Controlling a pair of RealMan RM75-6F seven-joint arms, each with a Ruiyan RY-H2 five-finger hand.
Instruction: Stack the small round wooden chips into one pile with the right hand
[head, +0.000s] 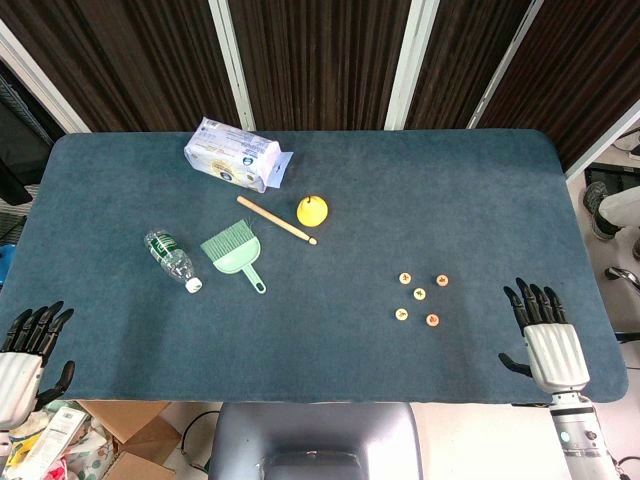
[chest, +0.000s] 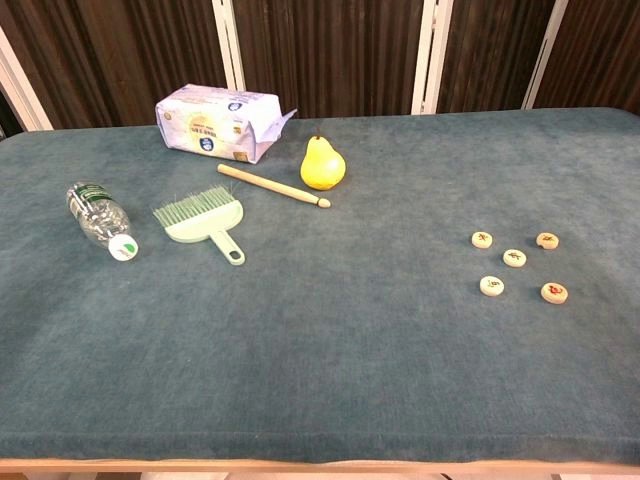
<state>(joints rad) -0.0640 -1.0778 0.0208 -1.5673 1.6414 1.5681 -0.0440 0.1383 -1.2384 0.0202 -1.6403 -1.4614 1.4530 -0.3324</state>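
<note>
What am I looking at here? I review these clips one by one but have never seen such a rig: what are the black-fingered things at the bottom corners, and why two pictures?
They are the robot's own two hands: the left hand and the right hand, both with fingers spread and holding nothing. One picture looks down from its head; the other, from its chest, sees the blue table lower and shows no hands. Five small wooden chips lie apart, unstacked, near the right hand. Further left lie a plastic bottle, a green brush, a wooden stick, a yellow pear and a tissue pack.
</note>
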